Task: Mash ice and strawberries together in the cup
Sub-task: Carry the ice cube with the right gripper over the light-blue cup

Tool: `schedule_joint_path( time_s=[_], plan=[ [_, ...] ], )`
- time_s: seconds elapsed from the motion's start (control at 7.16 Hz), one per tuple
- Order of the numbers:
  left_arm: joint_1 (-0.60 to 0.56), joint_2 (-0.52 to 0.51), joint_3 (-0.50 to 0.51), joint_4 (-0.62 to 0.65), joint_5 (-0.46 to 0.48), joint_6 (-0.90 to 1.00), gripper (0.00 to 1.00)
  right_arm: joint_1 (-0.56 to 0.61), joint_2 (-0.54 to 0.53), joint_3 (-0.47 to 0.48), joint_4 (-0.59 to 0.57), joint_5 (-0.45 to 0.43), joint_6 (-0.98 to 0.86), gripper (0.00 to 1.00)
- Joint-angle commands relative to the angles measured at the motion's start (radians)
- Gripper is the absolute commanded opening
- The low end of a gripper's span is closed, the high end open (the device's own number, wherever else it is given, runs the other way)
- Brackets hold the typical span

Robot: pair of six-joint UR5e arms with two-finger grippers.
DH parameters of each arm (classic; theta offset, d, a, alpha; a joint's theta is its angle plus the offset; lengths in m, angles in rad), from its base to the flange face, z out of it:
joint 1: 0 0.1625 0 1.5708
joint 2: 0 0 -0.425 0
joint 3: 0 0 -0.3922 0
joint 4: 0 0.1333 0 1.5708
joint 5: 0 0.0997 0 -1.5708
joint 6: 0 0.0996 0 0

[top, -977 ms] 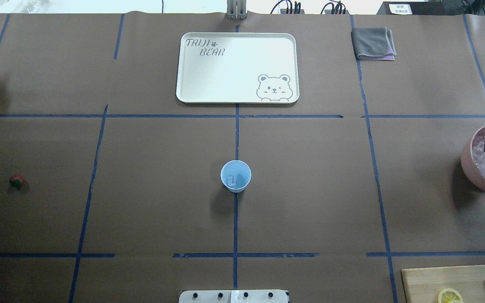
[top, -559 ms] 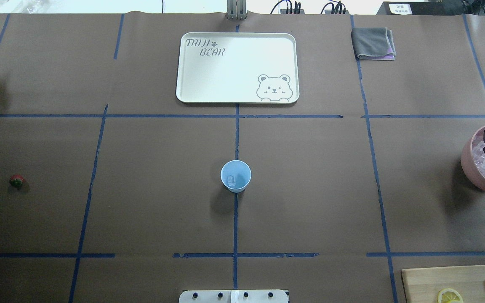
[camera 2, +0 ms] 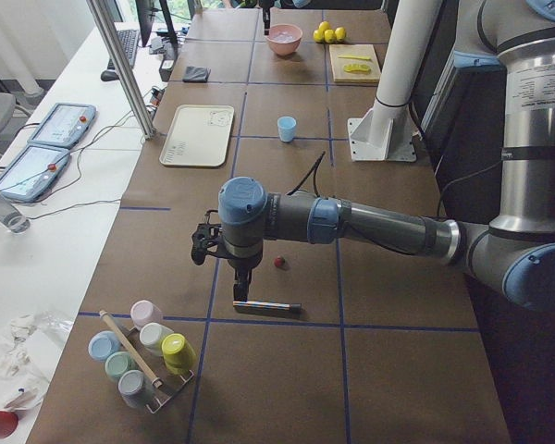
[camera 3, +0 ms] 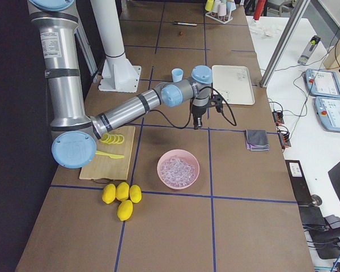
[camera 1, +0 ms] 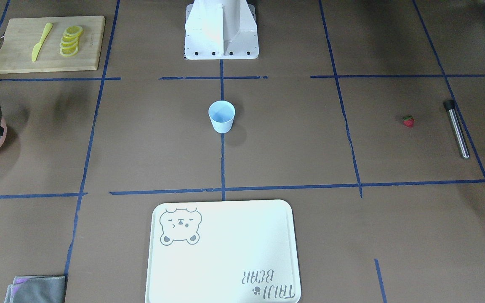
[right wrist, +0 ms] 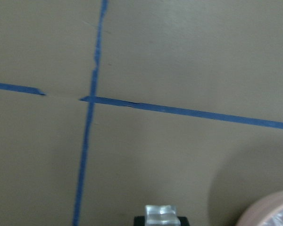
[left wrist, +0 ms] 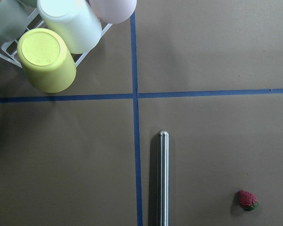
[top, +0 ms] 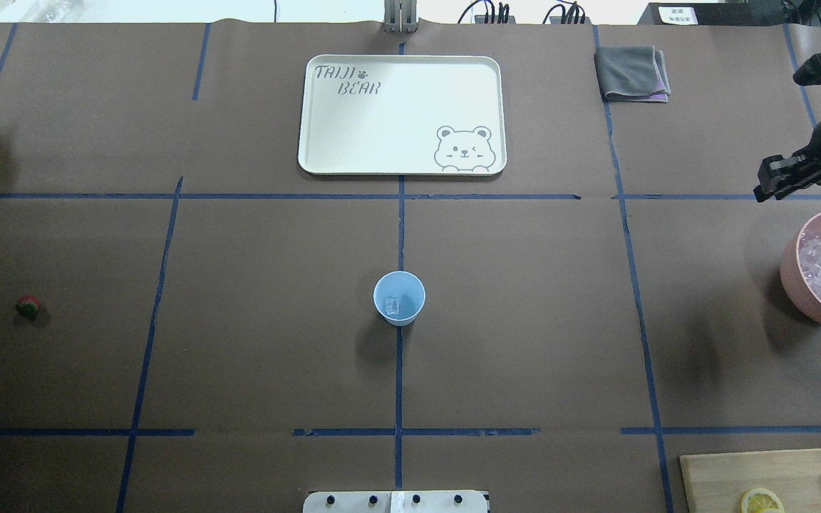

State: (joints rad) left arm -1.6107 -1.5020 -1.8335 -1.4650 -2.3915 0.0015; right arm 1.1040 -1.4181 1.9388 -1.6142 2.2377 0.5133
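- Right claw (top: 767, 188) has lifted out of the pink bowl (top: 789, 274) to the overhead frame's upper right, clenched on an ice cube (right wrist: 161, 214).
- Left claw (camera 2: 241, 285): empty, open or shut cannot be told; hangs above the steel rod (left wrist: 163, 179).
- Cup (top: 399, 298), frame centre, already holds one cube (top: 392, 305).
- Strawberry (top: 28, 306) lies far left on the table (top: 524, 320), not yet added; mashing remains undone.

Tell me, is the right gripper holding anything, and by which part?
Yes: the right gripper holds one ice cube at its fingertips; the pinched faces are hidden.

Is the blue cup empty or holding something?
Not empty: one ice cube lies inside the upright cup; the strawberry lies far outside it.
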Motion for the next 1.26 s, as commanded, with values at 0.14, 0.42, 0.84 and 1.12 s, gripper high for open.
schedule_joint_path(
  time_s=[0.14,0.42,0.84,1.12],
  plan=[
    [0.0,0.0,0.008,0.0,0.0,0.0,1.0,-0.281,0.242,-0.006,-0.004,-0.167,0.291,0.0],
    [0.0,0.0,0.013,0.0,0.0,0.0,1.0,-0.433,0.399,-0.011,-0.134,-0.297,0.44,0.01],
    [0.0,0.002,0.014,0.0,0.002,0.0,1.0,-0.597,0.577,-0.145,-0.141,-0.42,0.615,0.01],
    [0.0,0.002,0.016,-0.002,0.005,0.0,1.0,-0.631,0.636,-0.21,-0.138,-0.421,0.645,0.01]
  ],
)
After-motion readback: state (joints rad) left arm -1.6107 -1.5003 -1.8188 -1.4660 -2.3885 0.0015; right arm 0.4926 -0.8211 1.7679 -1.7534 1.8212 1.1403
